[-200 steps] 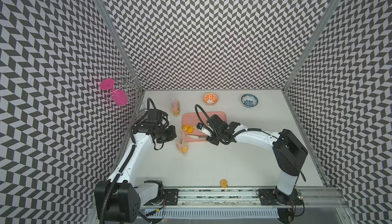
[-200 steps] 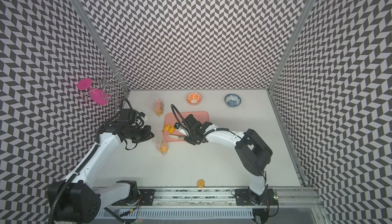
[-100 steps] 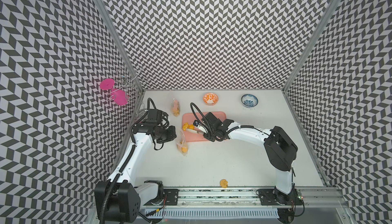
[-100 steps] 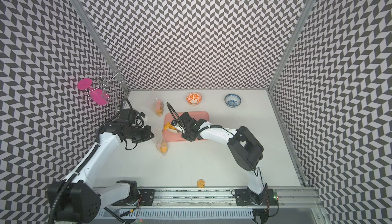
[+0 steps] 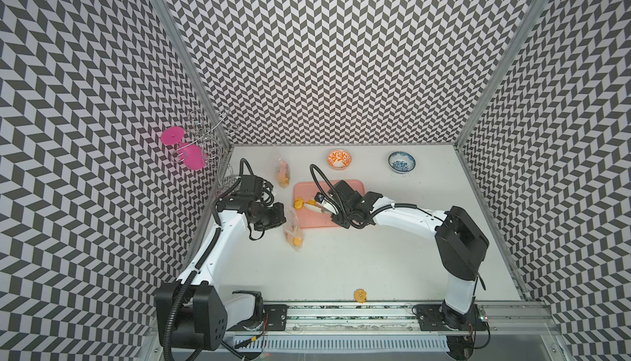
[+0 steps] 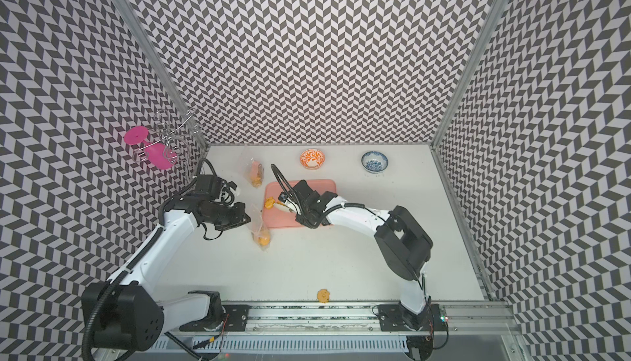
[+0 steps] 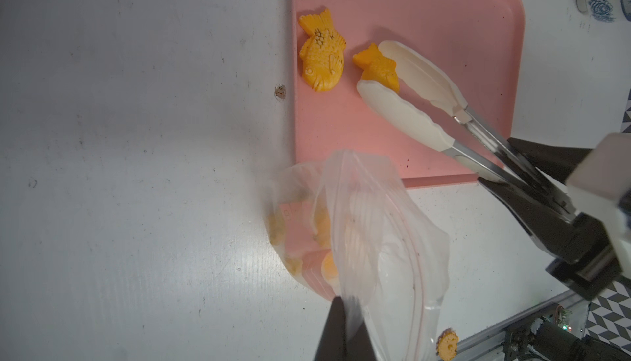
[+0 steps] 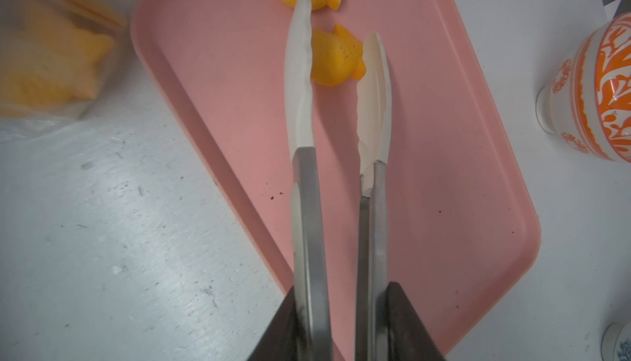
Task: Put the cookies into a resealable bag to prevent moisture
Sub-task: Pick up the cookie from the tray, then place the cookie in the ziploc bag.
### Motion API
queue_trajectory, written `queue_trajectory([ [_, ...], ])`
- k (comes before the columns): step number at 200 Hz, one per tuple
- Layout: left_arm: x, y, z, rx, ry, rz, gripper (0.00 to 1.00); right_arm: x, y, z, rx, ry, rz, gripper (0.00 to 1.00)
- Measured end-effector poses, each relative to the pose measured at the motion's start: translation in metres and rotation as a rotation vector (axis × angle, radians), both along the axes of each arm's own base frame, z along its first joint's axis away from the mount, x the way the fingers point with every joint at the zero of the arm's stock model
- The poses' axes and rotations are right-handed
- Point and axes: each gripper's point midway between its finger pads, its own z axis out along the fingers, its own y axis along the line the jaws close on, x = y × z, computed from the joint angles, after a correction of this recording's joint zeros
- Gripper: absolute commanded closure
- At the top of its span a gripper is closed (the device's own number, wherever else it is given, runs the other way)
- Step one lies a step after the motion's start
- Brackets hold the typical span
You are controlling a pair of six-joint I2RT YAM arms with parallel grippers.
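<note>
Presently, left claw: clenched on the top edge of a clear resealable bag, which hangs from it down to the table.
Bagged cookies: several yellow-orange pieces low in the bag, blurred through the plastic.
Right claw: clamped on the metal arms of the tongs.
Tongs' white tips: one on either side of a fish cookie on the pink tray; one tip touches it; I cannot tell whether it is lifted.
Second fish cookie: flat on the tray, just beside the first, near the tray's edge.
Round cookie: alone on the table by the front rail, well apart.
Second bag: behind the tray, cookies inside.
</note>
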Motion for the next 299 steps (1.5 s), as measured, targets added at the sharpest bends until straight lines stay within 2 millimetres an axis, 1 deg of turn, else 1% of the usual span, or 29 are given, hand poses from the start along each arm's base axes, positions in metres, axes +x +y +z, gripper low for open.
queue_trajectory([
  [28,0.002,-0.006,-0.004,-0.012,0.013,-0.019,1.00,-0.003,-0.013,0.015,0.061,0.011,-0.029,0.65],
  [52,0.003,-0.012,-0.007,-0.019,0.016,-0.036,1.00,-0.004,-0.025,0.023,0.109,0.029,-0.059,0.65],
  [74,0.004,-0.017,-0.009,-0.022,0.022,-0.048,1.00,-0.005,-0.031,0.032,0.151,0.042,-0.075,0.65],
  [90,0.006,-0.021,-0.012,-0.023,0.030,-0.056,1.00,-0.009,-0.030,0.041,0.198,0.050,-0.074,0.65],
  [111,0.010,-0.025,-0.011,-0.026,0.032,-0.062,1.00,-0.026,-0.025,0.060,0.298,0.083,-0.046,0.65],
  [139,0.014,-0.027,-0.008,-0.027,0.019,-0.066,1.00,-0.052,-0.012,0.089,0.493,0.151,-0.002,0.65],
  [161,0.014,-0.027,-0.008,-0.027,0.019,-0.066,1.00,-0.072,-0.006,0.100,0.616,0.220,0.027,0.65],
  [182,0.014,-0.027,-0.007,-0.032,0.021,-0.063,1.00,-0.085,0.000,0.100,0.682,0.299,0.042,0.65],
  [214,0.015,-0.028,-0.004,-0.064,0.015,-0.059,1.00,-0.098,0.004,0.093,0.709,0.389,0.046,0.65],
  [233,0.014,-0.028,-0.001,-0.084,0.007,-0.057,1.00,-0.100,0.009,0.092,0.721,0.416,0.054,0.64],
  [275,0.011,-0.027,0.002,-0.113,-0.002,-0.051,1.00,-0.102,0.015,0.076,0.693,0.469,0.039,0.63],
  [299,0.011,-0.024,0.005,-0.119,-0.012,-0.042,1.00,-0.102,0.016,0.074,0.687,0.476,0.033,0.58],
])
